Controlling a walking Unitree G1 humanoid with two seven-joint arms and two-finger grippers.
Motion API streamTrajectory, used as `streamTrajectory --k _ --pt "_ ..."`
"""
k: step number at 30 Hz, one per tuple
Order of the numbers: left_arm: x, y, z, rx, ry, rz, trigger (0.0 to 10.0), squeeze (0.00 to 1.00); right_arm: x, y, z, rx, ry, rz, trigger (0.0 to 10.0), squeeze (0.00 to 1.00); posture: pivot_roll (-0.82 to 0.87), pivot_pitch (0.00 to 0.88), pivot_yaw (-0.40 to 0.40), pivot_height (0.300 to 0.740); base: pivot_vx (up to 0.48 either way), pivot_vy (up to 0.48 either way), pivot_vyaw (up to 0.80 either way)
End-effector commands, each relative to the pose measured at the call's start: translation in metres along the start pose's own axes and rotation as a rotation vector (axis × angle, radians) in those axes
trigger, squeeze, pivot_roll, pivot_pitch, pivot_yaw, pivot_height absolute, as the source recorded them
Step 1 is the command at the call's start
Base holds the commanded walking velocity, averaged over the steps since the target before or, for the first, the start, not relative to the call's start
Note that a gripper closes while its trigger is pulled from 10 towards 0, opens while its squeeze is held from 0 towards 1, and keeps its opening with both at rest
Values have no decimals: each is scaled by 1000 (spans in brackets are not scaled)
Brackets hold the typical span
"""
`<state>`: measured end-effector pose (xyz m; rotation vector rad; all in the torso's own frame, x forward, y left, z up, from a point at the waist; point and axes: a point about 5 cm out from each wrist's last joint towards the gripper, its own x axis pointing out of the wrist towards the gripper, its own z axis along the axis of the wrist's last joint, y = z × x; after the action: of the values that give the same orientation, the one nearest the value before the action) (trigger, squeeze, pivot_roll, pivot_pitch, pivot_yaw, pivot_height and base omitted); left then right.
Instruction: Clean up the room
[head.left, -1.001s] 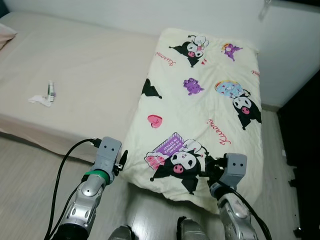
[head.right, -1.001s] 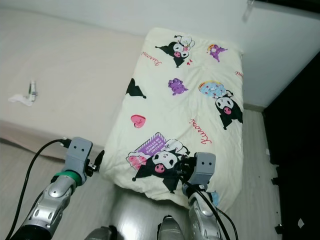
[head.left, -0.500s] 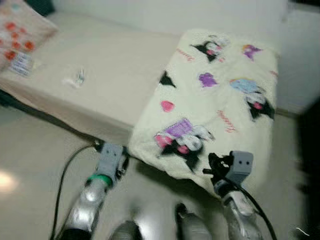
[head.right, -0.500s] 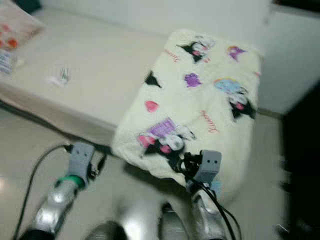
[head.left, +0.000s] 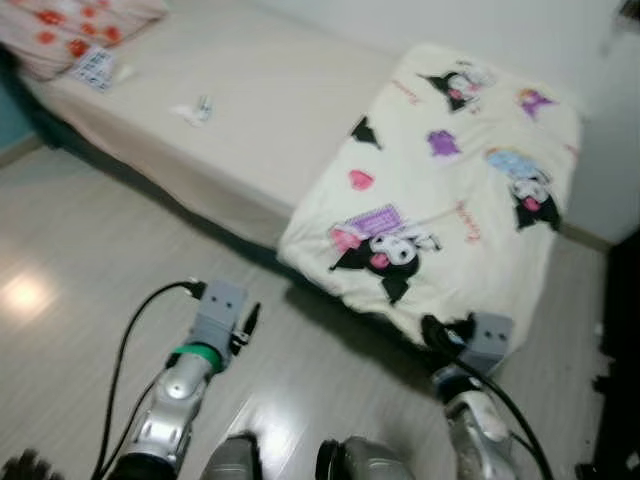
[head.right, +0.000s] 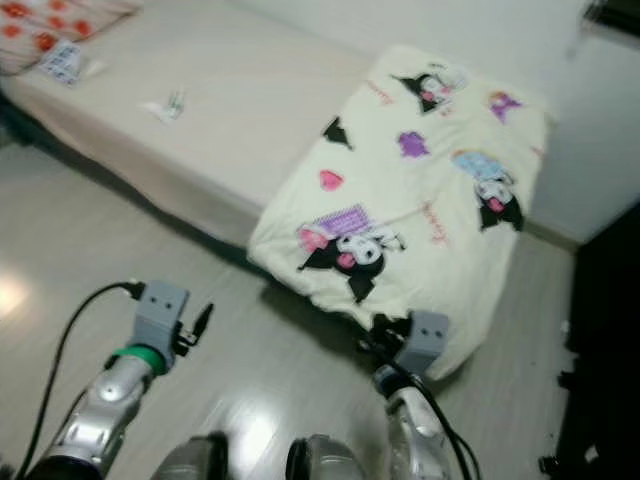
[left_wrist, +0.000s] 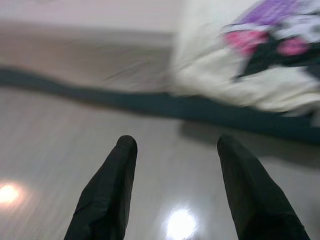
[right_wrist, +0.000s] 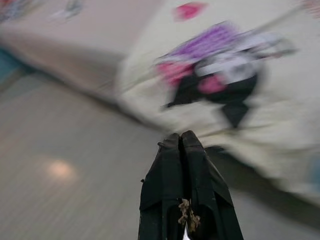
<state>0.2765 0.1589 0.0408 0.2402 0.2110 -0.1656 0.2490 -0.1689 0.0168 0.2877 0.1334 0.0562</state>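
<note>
While left gripper (left_wrist: 172, 165) jaws gape, right gripper (right_wrist: 181, 142) jaws press together near blanket (head.left: 450, 190).

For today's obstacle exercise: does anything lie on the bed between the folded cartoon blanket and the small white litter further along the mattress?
Nothing visible does. Between the cartoon blanket and the white litter the mattress shows bare sheet. Left gripper hangs open and right gripper shut over the floor.

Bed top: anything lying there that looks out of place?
Yes. On the bare mattress lies a crumpled white scrap with a small tube-like item, loose clutter. Near the floral pillow sits a small printed packet. The cartoon blanket overhangs the bed's edge.
</note>
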Motion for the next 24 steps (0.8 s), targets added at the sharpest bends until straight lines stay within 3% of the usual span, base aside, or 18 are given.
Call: streamTrajectory --k 1,6,15,24 --pt "-2 -5 -4 -1 13 -18 10000 0 -4 -8 -3 -3 18 -20 10000 0 22 90 -20 740 0 0 744" --pt "-4 -5 -8 17 20 -17 10000 0 -6 -8 -7 -13 37 -8 10000 0 22 87 -22 740 160 0 744" --pt "-4 -1 -12 39 33 11 10000 0 -9 -7 -11 2 50 3 10000 0 21 93 -19 740 438 0 719" --pt "-4 -1 -13 46 33 16 10000 0 -10 -6 -12 22 50 -6 10000 0 20 96 -17 740 480 0 0"
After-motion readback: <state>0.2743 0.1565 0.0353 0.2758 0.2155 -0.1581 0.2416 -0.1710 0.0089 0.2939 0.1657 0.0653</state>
